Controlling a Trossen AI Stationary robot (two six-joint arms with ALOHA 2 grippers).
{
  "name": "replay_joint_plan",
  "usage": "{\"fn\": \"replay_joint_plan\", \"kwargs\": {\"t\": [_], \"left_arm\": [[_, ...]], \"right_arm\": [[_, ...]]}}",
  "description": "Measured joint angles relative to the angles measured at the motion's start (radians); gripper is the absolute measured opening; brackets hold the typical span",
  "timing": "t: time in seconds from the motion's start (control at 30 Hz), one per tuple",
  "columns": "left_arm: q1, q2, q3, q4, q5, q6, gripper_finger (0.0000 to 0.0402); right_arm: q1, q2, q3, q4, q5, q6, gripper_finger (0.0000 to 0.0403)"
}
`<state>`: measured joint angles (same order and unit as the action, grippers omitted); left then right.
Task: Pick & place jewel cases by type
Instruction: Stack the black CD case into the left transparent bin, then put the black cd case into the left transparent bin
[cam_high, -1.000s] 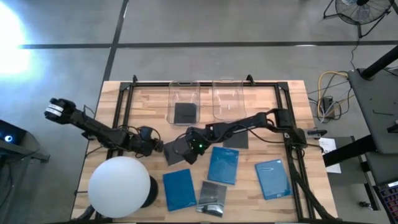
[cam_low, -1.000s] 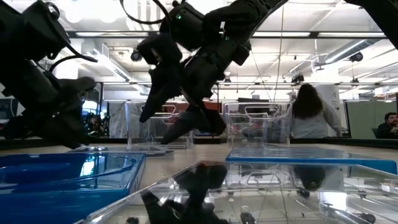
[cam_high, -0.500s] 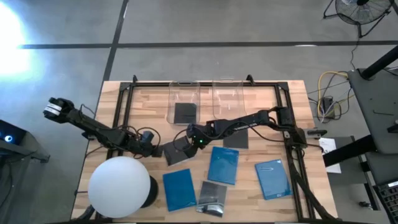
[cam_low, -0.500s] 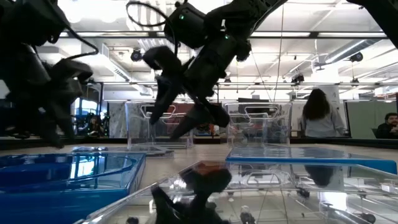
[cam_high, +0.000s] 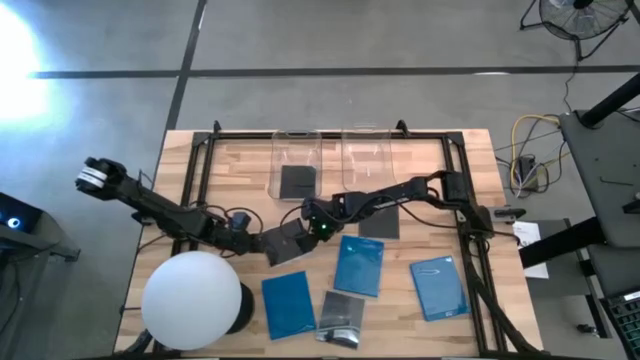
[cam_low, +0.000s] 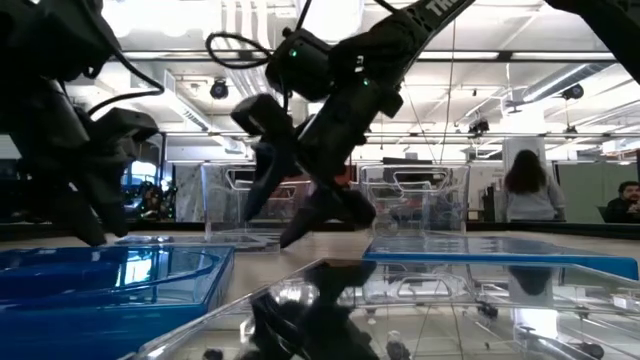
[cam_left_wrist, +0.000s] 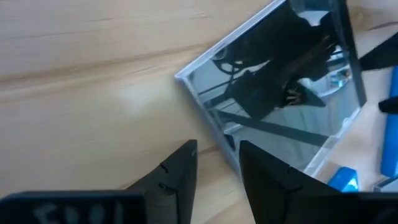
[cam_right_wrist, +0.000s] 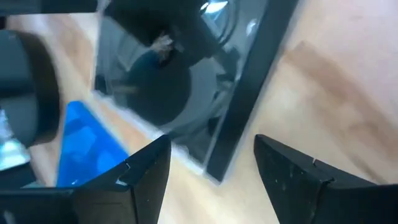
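A dark glossy jewel case (cam_high: 285, 243) lies flat and askew on the table between both grippers. My left gripper (cam_high: 256, 241) is low at its left edge and open narrowly, with that edge (cam_left_wrist: 211, 134) running between the fingertips (cam_left_wrist: 214, 163). My right gripper (cam_high: 312, 226) is about half open at the case's far right side, and a corner of the case (cam_right_wrist: 217, 171) sits between its fingers. Another dark case (cam_high: 297, 182) lies in the left clear bin. A third dark case (cam_high: 378, 226), three blue cases (cam_high: 360, 265) (cam_high: 440, 288) (cam_high: 288, 303) and a glossy case (cam_high: 340, 318) lie flat on the table. My left gripper comes in low from the table's left, and one finger (cam_left_wrist: 267, 171) overlaps the case's left edge near a corner. I cannot tell whether it touches. My right gripper slants down from the right, its fingers (cam_right_wrist: 146, 171) on either side of the case's corner. I cannot tell whether they touch.
A big white sphere (cam_high: 195, 298) stands at the near left corner, close to my left arm. Two clear bins (cam_high: 297, 160) (cam_high: 366, 158) stand at the far edge. A black frame (cam_high: 330, 134) borders the table. People show in the room beyond (cam_low: 525, 185).
My left gripper has moved slightly toward the near edge, at the dark case's left edge. My right gripper has shifted slightly toward the far edge and stayed open over the case. The case has kept its place.
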<state>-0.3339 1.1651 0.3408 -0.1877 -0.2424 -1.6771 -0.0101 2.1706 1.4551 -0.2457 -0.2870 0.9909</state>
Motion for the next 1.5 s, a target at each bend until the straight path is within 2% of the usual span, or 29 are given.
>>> {"fn": "replay_joint_plan", "kwargs": {"t": [0.47,0.83,0.97,1.13,1.33,1.5], "left_arm": [[-0.001,0.112,0.000,0.038,0.026,0.118,0.0106],[-0.001,0.113,-0.001,0.039,0.040,0.164,0.0106],[-0.002,0.108,-0.001,0.036,0.051,0.189,0.0106],[-0.006,0.108,-0.001,0.034,0.071,0.204,0.0106],[-0.007,0.107,-0.001,0.055,0.081,0.178,0.0106],[-0.007,0.107,-0.003,0.089,0.102,0.157,0.0106]], "right_arm": [[0.003,0.013,0.009,0.100,-0.116,0.027,0.0226],[0.006,-0.027,0.030,0.106,-0.127,-0.033,0.0226],[0.005,-0.048,0.030,0.090,-0.105,-0.068,0.0226],[-0.005,-0.045,0.022,-0.057,0.030,0.009,0.0226],[0.006,-0.021,0.011,-0.063,0.085,0.124,0.0226],[0.034,0.016,0.013,-0.013,0.103,0.116,0.0226]]}}
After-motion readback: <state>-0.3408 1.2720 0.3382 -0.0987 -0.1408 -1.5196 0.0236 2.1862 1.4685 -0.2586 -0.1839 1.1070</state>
